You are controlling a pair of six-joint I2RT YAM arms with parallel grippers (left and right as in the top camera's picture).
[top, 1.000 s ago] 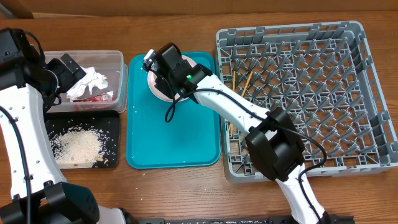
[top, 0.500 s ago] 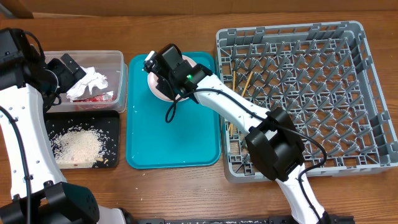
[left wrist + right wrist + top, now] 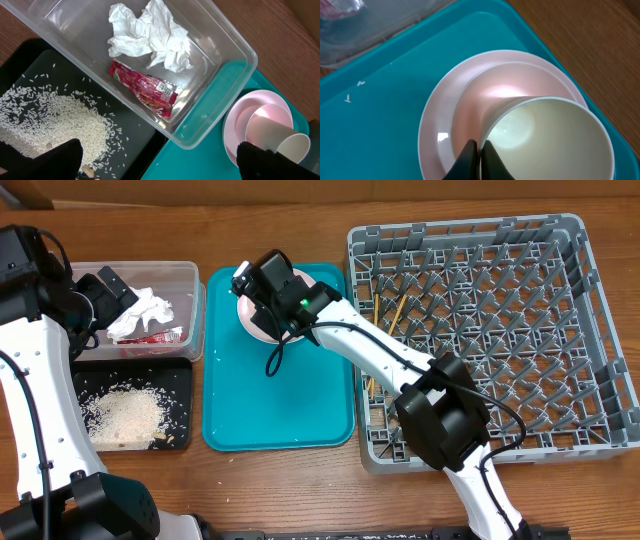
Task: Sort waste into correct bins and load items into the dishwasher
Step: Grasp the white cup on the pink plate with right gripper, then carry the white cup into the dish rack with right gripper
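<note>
One cream cup [image 3: 545, 135] lies tilted inside the pink bowl [image 3: 485, 95], which sits on the pink plate [image 3: 437, 135] at the far end of the teal tray [image 3: 395, 115]. Your right hand [image 3: 479, 150] is pinched narrow on the cup's rim, one finger inside the wall and one outside. Just left of the teal tray stands the clear tub [image 3: 225, 40], holding the crumpled napkin [image 3: 150, 35] and the red wrapper [image 3: 145, 87]. The black tray [image 3: 30, 65], just beside the tub's near side, carries the rice [image 3: 55, 120]. Your left hand [image 3: 157, 152] hangs above the tub with its fingers spread wide and nothing between them. Right of the teal tray, the grey dish rack [image 3: 590, 330] rests on the worktop [image 3: 300, 490], with chopsticks [image 3: 397, 310] lying among the pegs at its left side.
</note>
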